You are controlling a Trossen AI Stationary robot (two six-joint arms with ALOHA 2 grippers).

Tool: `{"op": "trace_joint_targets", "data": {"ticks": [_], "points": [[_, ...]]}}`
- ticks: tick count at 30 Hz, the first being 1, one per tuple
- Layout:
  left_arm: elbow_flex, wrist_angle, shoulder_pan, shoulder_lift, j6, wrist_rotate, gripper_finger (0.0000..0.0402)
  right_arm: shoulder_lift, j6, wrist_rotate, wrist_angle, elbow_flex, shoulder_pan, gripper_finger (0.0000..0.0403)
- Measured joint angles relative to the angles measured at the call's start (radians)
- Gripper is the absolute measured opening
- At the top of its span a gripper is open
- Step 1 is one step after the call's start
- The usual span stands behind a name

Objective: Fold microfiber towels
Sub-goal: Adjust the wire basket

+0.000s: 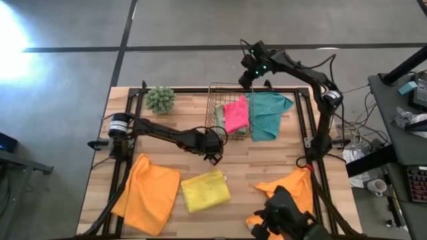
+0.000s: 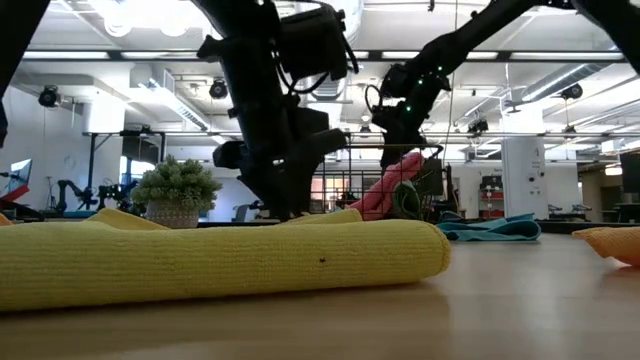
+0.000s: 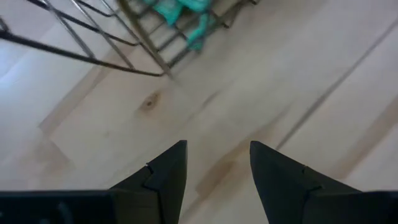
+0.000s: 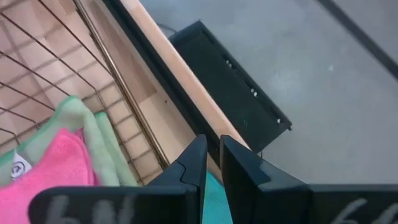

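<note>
Nearest the front edge of the wooden tabletop (image 1: 267, 160), three towels are lying out. An orange towel (image 1: 147, 193) is spreading flat at the front left, a yellow towel (image 1: 205, 191) is sitting folded just beside it toward the middle, and a second orange towel (image 1: 290, 193) is lying rumpled at the front right, partly hidden by dark equipment at the picture's lower edge. In the low view the yellow towel (image 2: 215, 262) is filling the foreground as a thick fold.

Farther back, over the middle of the tabletop, the left gripper (image 1: 213, 155) is hovering above bare wood between the yellow towel and the wire basket (image 1: 215, 110). Its fingers (image 3: 168, 177) are standing apart with nothing between them, and bare wood is showing through the gap.

Beyond that, the wire basket is sitting near the back edge. A pink towel (image 1: 235, 115) is lying inside it, with a sage green towel (image 4: 93, 134) lying under it inside the basket. A teal towel (image 1: 267, 113) is lying against the basket's right side, spilling onto the tabletop.

At the back, the right gripper (image 1: 248, 75) is hanging above the basket's far rim. Its fingers (image 4: 193, 168) are nearly touching each other, holding nothing that can be seen.

A fuzzy green plant ball (image 1: 161, 99) is sitting at the back left.
</note>
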Motion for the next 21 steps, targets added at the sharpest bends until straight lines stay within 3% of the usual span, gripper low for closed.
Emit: {"op": "trace_joint_targets", "data": {"ticks": [21], "points": [[0.004,-0.003,0.150,0.000,0.049,-0.002,0.0160,0.010,-0.061,0.000,-0.248,0.011,-0.006,0.0038]]}}
